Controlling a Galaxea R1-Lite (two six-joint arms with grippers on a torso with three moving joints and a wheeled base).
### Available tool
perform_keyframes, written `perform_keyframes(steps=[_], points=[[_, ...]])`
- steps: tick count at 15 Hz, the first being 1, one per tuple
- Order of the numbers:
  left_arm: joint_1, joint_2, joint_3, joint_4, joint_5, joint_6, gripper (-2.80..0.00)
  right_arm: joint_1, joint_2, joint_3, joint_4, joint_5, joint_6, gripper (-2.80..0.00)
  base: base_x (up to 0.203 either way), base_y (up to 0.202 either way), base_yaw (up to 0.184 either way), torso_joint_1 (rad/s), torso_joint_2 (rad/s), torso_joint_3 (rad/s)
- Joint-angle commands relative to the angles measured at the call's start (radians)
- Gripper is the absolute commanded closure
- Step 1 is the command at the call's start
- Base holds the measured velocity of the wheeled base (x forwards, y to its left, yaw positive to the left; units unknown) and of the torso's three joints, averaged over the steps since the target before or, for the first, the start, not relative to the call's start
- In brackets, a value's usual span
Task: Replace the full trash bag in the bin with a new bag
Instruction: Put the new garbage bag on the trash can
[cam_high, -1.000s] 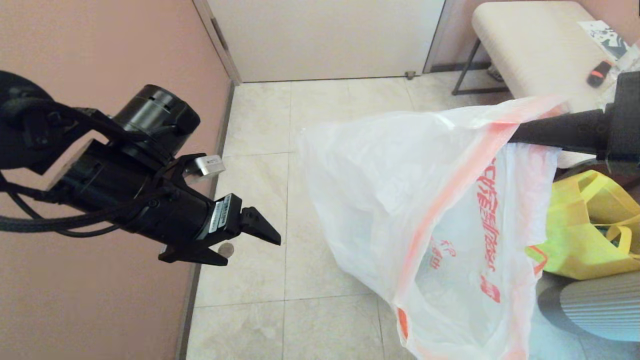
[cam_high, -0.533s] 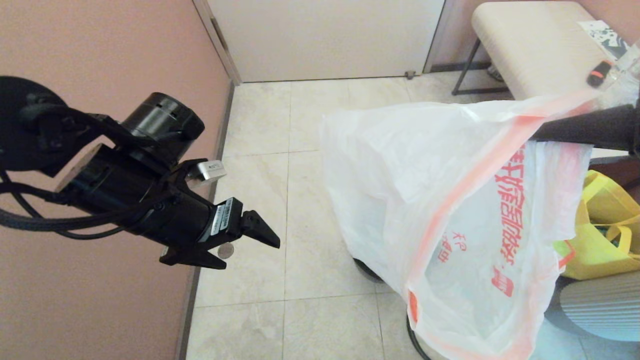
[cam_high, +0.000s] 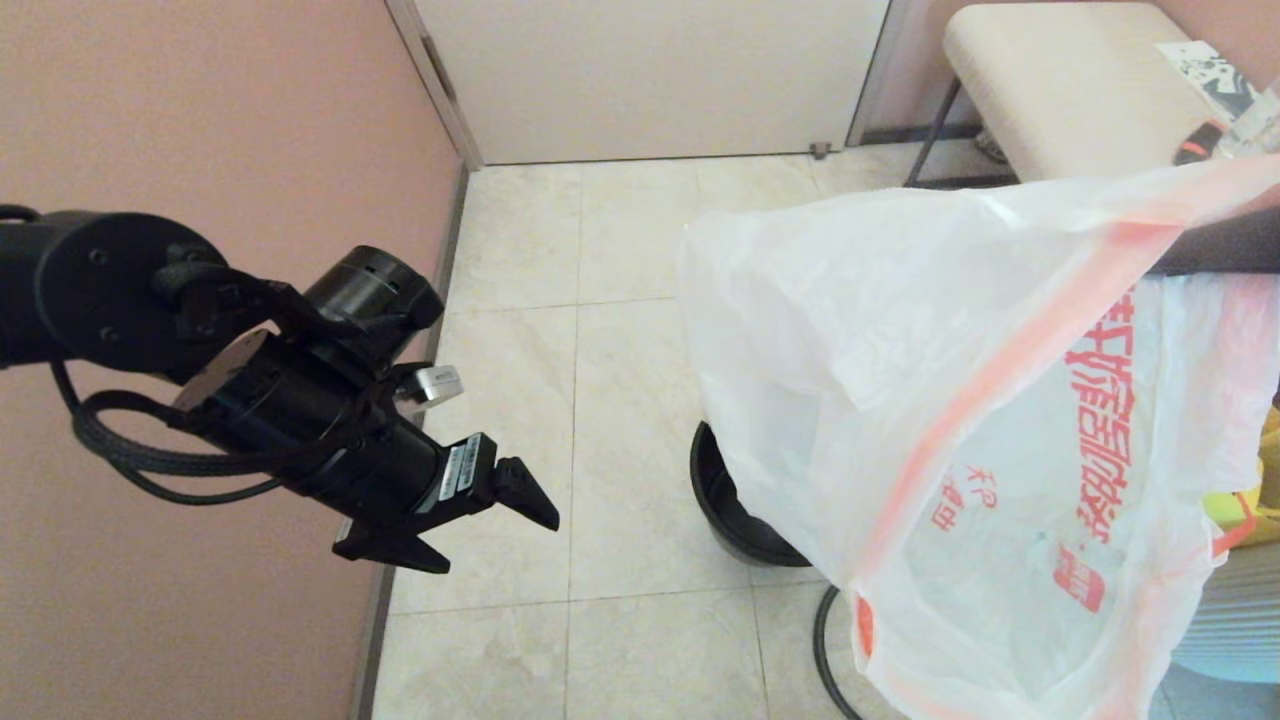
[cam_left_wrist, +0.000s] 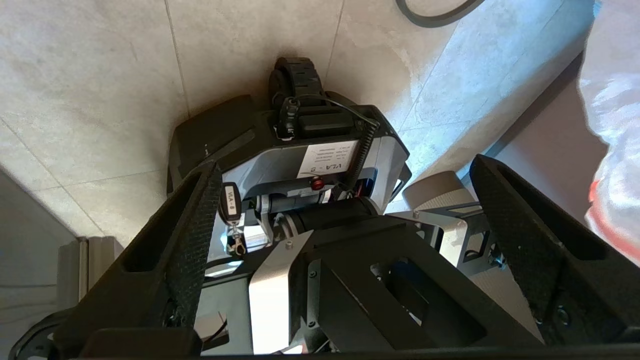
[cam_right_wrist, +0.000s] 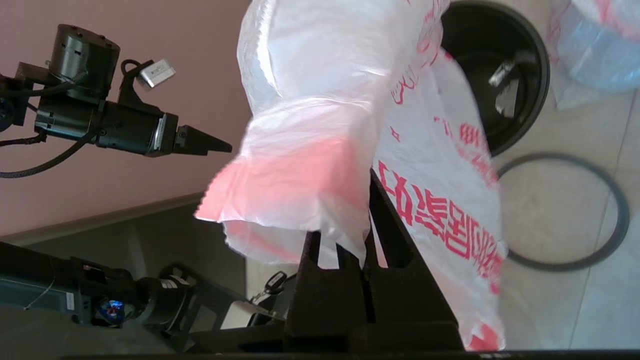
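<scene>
The new bag (cam_high: 960, 400), thin translucent white with an orange-pink rim and red print, hangs in the air at the right with its mouth sagging open. My right gripper (cam_right_wrist: 367, 200) is shut on its rim; in the head view the bag hides all but a piece of the right arm (cam_high: 1220, 250). The black bin (cam_high: 725, 510) stands on the floor, partly behind the bag, and a couple of small pale scraps lie inside (cam_right_wrist: 500, 90) it. Its grey hoop (cam_right_wrist: 617, 210) lies beside it. The full trash bag (cam_right_wrist: 595, 45) lies just past the bin. My left gripper (cam_high: 490, 520) hangs open, well left of the bag.
A pink wall (cam_high: 200, 120) runs close along the left arm. A beige stool (cam_high: 1060, 90) stands at the back right. A yellow tote (cam_high: 1245, 490) and a grey ribbed cylinder (cam_high: 1230, 620) sit at the right edge. My own base (cam_left_wrist: 300, 145) lies below the left gripper.
The right gripper has carried the new bag to the right, uncovering the bin and part of the hoop. The left arm has dropped a little, still open.
</scene>
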Motion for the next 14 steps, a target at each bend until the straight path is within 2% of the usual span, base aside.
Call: perform_keyframes(steps=[1, 4, 7, 14], points=[[0.000, 0.007, -0.004, 0.003, 0.001, -0.003, -2.80, -0.002, 0.034, 0.003, 0.016, 0.000, 0.027, 0.00, 0.000, 0.000, 0.000, 0.000, 0.00, 0.000], [0.001, -0.001, -0.014, 0.005, 0.008, -0.005, -2.80, -0.012, 0.050, -0.023, 0.020, -0.002, 0.037, 0.00, 0.000, 0.000, 0.000, 0.000, 0.00, 0.000], [0.006, 0.011, -0.008, 0.006, 0.010, -0.005, -2.80, -0.012, 0.035, -0.124, 0.125, -0.003, 0.037, 0.00, 0.000, 0.000, 0.000, 0.000, 0.00, 0.000], [0.004, 0.013, 0.009, 0.008, 0.010, -0.026, -2.80, -0.009, -0.008, -0.137, 0.224, -0.029, 0.059, 0.00, 0.000, 0.000, 0.000, 0.000, 0.00, 0.000]])
